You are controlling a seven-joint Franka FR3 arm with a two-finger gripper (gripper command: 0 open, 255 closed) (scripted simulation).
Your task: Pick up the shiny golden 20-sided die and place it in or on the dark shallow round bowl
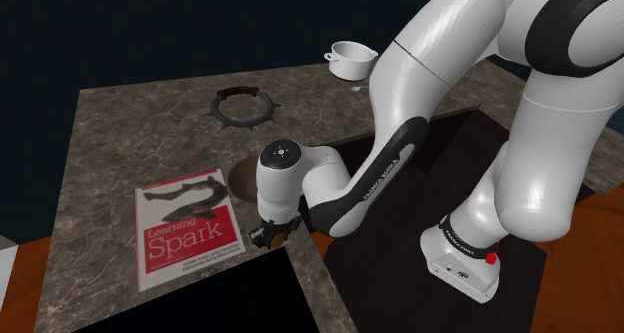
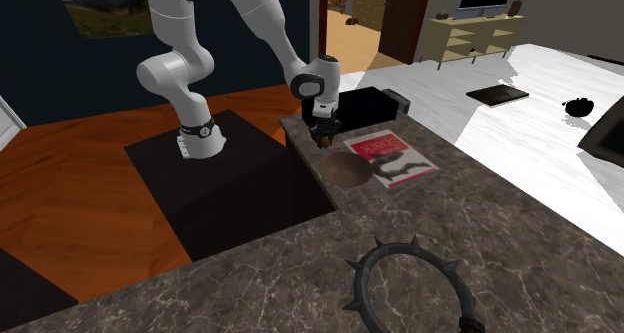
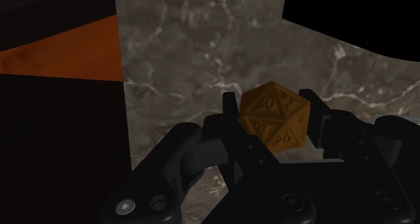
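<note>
While claw point(image 3: 272, 122) clamps golden die point(image 3: 274, 114), Spark book point(image 1: 190, 231) lies just beside; dark bowl point(image 2: 345, 169) near, spiked ring point(image 1: 245, 108) beyond it.

The arm point(image 1: 400, 101) is folded low, with the wrist turned downward. The end effector point(image 1: 269, 233) is pointed straight down, and its fingers point(image 3: 315, 114) are closed on the golden die point(image 3: 272, 116).

One each: die point(image 3: 274, 116), book point(image 1: 190, 229), spiked ring point(image 1: 245, 108), white pot point(image 1: 350, 59), dark bowl point(image 2: 347, 169).
</note>
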